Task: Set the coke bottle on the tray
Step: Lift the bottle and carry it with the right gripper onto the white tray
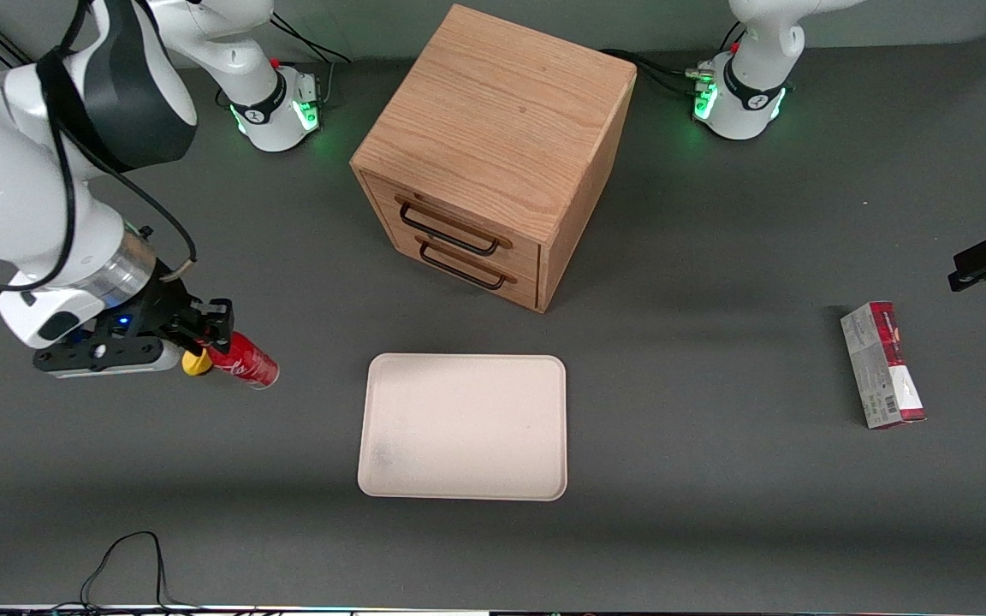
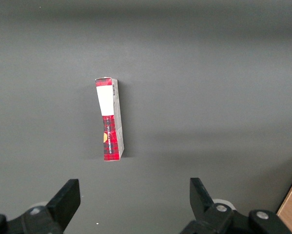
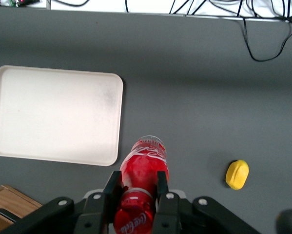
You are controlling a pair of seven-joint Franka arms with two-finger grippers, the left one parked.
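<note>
The glossy red coke bottle [image 1: 245, 362] [image 3: 145, 171] hangs tilted above the table, held near its cap end. My right gripper [image 1: 209, 338] [image 3: 138, 184] is shut on it, one black finger pressed to each side. The cream tray [image 1: 462, 425] [image 3: 55, 114] lies flat and bare in front of the drawer cabinet, nearer the front camera, a short way from the bottle toward the parked arm's end. The bottle is off the tray, over bare table.
A wooden two-drawer cabinet [image 1: 493, 150] stands at the table's middle, its drawers shut. A small yellow object [image 1: 196, 363] [image 3: 237, 174] lies on the table beside the gripper. A red-and-grey carton box [image 1: 882, 365] [image 2: 109, 119] lies toward the parked arm's end. Cables [image 1: 121, 565] trail along the front edge.
</note>
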